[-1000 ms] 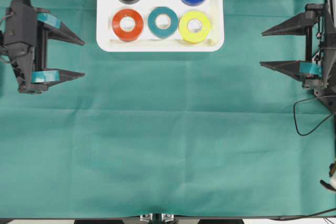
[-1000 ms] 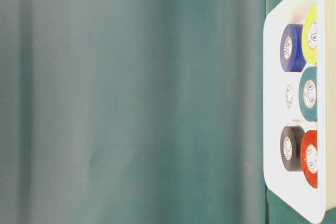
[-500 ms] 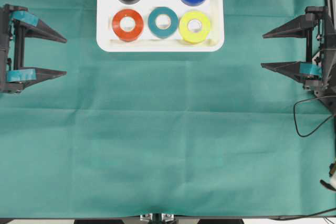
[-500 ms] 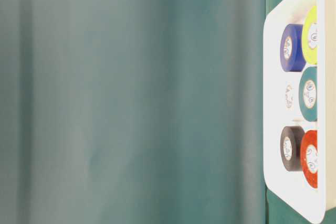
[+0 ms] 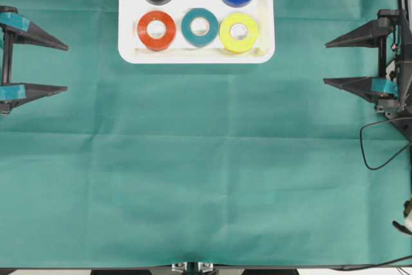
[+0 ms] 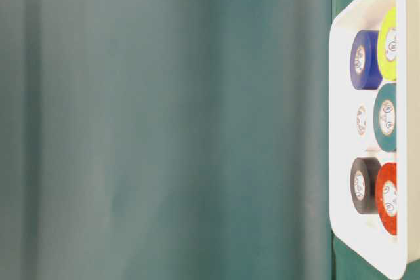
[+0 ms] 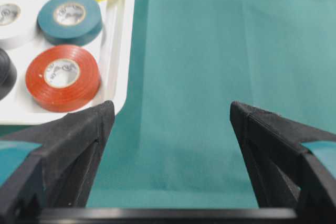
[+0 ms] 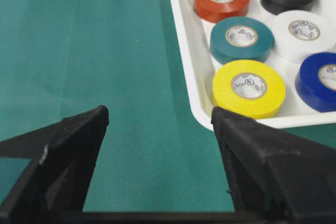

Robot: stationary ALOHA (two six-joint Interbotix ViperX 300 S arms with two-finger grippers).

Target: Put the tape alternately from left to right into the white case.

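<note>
Printing on the yellow roll's (image 8: 248, 88) core label is unreadable.

A teal-green cloth (image 5: 206, 178) is covering the bench, showing faint fold creases and taking even, soft light. A thin black cable (image 5: 373, 143) is looping over the cloth's right edge. No walls or windows are showing.

Black wedge-shaped jaws, teal tape bands, black cable (image 5: 373, 146).

Even, bright light; soft shadows; table-level view blurred, perhaps out of focus.
</note>
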